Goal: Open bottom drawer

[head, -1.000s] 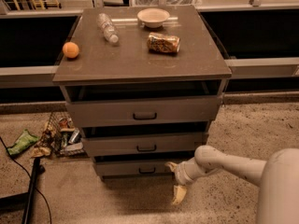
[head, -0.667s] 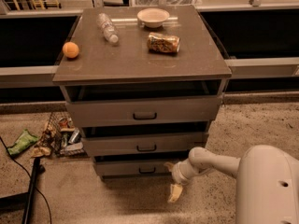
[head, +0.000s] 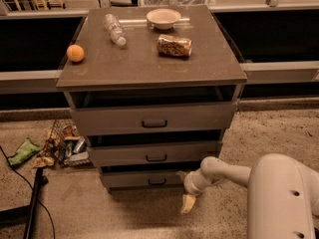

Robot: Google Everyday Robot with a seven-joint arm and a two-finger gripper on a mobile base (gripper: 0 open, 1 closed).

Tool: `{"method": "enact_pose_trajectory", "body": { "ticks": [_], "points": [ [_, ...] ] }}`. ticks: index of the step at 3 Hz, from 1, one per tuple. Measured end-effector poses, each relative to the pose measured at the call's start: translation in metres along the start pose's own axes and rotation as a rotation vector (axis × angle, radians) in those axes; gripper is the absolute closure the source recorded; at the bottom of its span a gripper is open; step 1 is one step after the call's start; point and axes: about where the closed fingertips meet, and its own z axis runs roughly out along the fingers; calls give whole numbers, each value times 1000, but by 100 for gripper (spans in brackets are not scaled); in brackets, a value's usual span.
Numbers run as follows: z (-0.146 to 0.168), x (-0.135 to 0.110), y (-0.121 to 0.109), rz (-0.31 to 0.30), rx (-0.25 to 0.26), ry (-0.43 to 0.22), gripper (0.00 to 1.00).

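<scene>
— Where does the job stand?

— At the approach, I judge. The bottom drawer (head: 127,179) sits lowest in the cabinet (head: 149,78), tucked under the middle drawer (head: 119,156), and it does not look pulled out yet.

— And the gripper?

— The gripper (head: 185,189) hangs low by the floor, just in front of that drawer's right end. Its fingers (head: 188,203) are spread apart, one tip up near the drawer front and the other pointing down. It holds nothing.

— Is it on the handle?

— No. The small dark bar handle (head: 157,181) sits at the middle of the front, to the left of the gripper and clear of it.

— So what does the next move call for?

— A short shift left along the front, with the wrist turned so the spread fingers straddle the bar. Then a close, then a straight pull away from the cabinet.

— Anything to watch?

— The handle is small and sits close under the middle drawer's front, so I judge there is little room to come in high. The arm (head: 224,172) reaches in from the right, so the pull may drag sideways.
</scene>
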Motion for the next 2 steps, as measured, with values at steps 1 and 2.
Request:
{"method": "enact_pose_trajectory", "body": {
  "ticks": [1,2],
  "points": [
    [0,22,-23,-60,64,44,0],
    [6,36,-43,-107,90,74,0]
  ]
}}
